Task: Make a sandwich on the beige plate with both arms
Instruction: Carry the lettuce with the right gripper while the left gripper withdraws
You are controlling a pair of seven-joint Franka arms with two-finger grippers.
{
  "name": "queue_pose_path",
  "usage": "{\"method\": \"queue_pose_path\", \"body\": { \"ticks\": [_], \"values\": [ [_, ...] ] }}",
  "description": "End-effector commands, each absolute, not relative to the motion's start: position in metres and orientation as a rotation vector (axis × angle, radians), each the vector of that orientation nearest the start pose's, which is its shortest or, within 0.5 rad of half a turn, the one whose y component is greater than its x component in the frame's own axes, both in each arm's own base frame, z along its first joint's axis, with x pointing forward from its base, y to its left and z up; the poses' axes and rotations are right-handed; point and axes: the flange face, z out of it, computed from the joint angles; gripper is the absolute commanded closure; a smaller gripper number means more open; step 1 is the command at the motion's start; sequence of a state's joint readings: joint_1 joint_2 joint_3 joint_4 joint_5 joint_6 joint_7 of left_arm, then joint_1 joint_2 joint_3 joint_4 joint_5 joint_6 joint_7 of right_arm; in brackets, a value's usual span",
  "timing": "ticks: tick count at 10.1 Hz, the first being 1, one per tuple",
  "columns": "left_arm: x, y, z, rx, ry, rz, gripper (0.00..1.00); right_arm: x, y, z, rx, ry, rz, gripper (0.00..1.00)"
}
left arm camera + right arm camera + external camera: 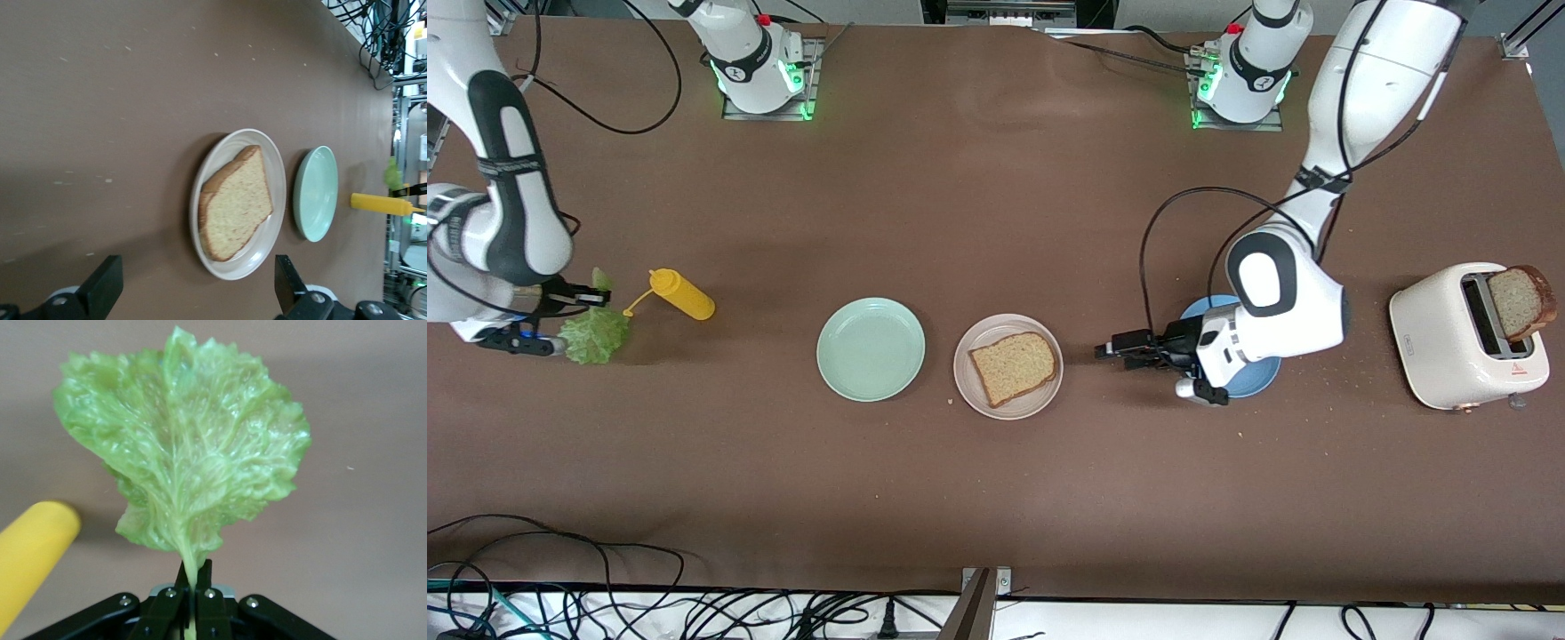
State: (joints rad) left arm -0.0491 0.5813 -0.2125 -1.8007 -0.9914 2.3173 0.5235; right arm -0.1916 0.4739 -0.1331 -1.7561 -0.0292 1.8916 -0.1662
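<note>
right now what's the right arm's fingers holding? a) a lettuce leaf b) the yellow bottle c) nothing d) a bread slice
a: the right gripper is pinched shut on the stem of the lettuce leaf, beside the yellow bottle, while the one bread slice lies on the beige plate.

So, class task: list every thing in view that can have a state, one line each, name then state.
Beige plate: holds one bread slice, lying flat.
Mint-green plate: bare.
Lettuce leaf: pinched by its stem.
Right gripper: shut on the lettuce.
Left gripper: open, holding nothing.
Toaster: bread sticking out of its slot.
Mustard bottle: standing upright.
</note>
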Motion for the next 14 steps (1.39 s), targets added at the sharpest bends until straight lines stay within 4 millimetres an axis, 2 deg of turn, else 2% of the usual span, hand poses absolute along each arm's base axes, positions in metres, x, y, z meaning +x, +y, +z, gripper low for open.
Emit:
{"method": "queue_pose_path", "body": {
  "ticks": [1,2,3,4,5,6,8,9,10,12,13,14],
  "values": [
    [0.618,-0.126,0.263,2.471,-0.118,0.069,0.0,0.608,-0.195,0.349,-3.081,0.196,0.602,1.0],
    [0.618,-0.099,0.269,2.544,-0.167,0.082,0.0,0.615,-0.191,0.375,-3.073,0.193,0.604,1.0],
    [0.62,-0.059,0.271,2.639,-0.24,0.077,0.0,0.624,-0.179,0.399,-3.075,0.169,0.582,1.0],
    [0.621,-0.024,0.28,2.747,-0.342,0.053,0.0,0.637,-0.145,0.422,-3.068,0.086,0.516,1.0],
    [0.621,0.004,0.289,2.849,-0.429,0.047,0.0,0.646,-0.121,0.437,-3.055,0.034,0.454,1.0],
    [0.622,0.025,0.299,2.908,-0.468,0.042,0.0,0.654,-0.09,0.448,-3.013,-0.021,0.4,1.0],
    [0.619,0.053,0.334,2.947,-0.415,0.107,0.0,0.667,-0.02,0.463,-2.925,-0.167,0.31,1.0],
    [0.614,0.065,0.342,2.96,-0.391,0.072,0.0,0.67,0.016,0.464,-2.899,-0.23,0.284,1.0],
    [0.612,0.07,0.361,2.999,-0.433,0.081,0.0,0.675,0.049,0.459,-2.889,-0.261,0.248,1.0],
    [0.605,0.077,0.416,3.096,-0.566,0.164,0.0,0.683,0.114,0.451,-2.892,-0.384,0.132,1.0],
    [0.601,0.077,0.443,3.106,-0.568,0.231,0.0,0.689,0.136,0.445,-2.885,-0.417,0.068,1.0],
    [0.599,0.082,0.458,3.112,-0.56,0.271,0.0,0.692,0.156,0.439,-2.878,-0.445,0.012,1.0]
  ]
}}
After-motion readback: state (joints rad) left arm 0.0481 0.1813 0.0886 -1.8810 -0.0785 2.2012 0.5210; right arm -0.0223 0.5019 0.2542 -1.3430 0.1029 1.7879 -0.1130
